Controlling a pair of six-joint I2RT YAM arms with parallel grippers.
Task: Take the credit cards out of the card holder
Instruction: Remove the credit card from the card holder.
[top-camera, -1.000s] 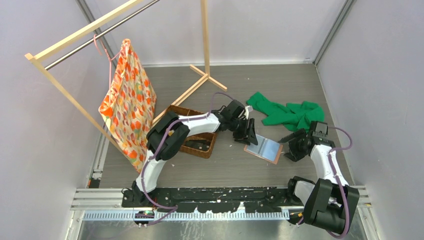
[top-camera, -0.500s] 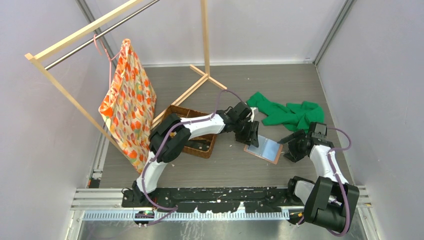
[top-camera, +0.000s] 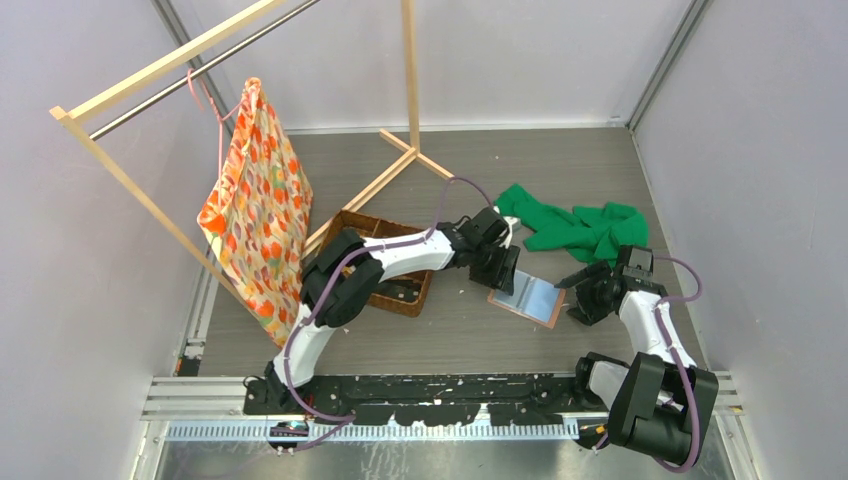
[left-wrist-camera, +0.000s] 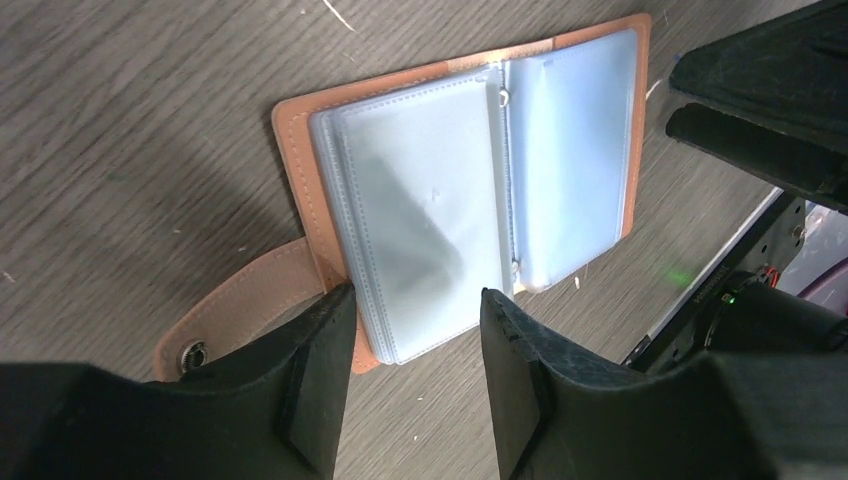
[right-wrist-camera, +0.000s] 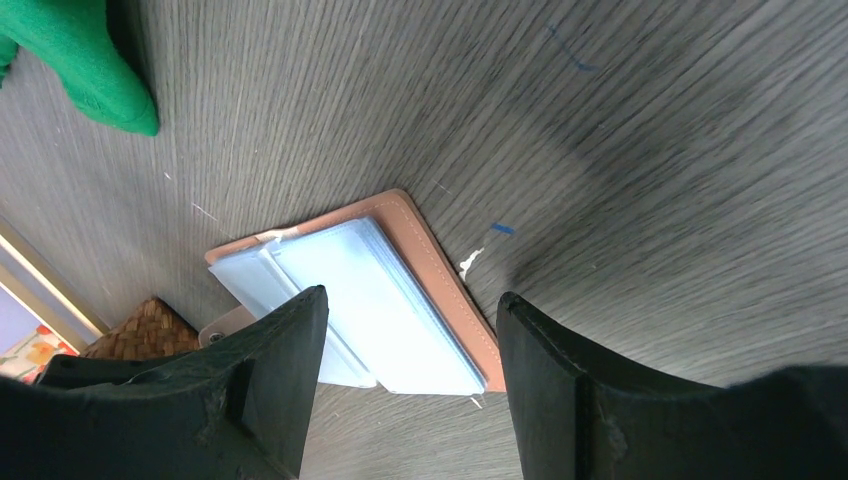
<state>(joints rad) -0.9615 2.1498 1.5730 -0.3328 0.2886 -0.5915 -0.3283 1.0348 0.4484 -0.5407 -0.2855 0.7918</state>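
R claw (top-camera: 578, 300) nearest us: jaws apart, nothing in them, at 3 o'clock of the card holder (top-camera: 530, 298). Holder lies open flat on the table (top-camera: 450, 180), mid-right. Tan cover w/ stitched edge, cloudy blue-grey plastic sleeves (left-wrist-camera: 420, 210), strap tab (left-wrist-camera: 235, 315) w/ snap. L claw (top-camera: 497, 272) at its 10 o'clock, jaws spread over a sleeve's edge, gripping nothing we can see. Cards inside? Can't tell, sleeves too milky. Basket (top-camera: 408, 298) at 9 o'clock, half hidden by L arm (top-camera: 400, 255).
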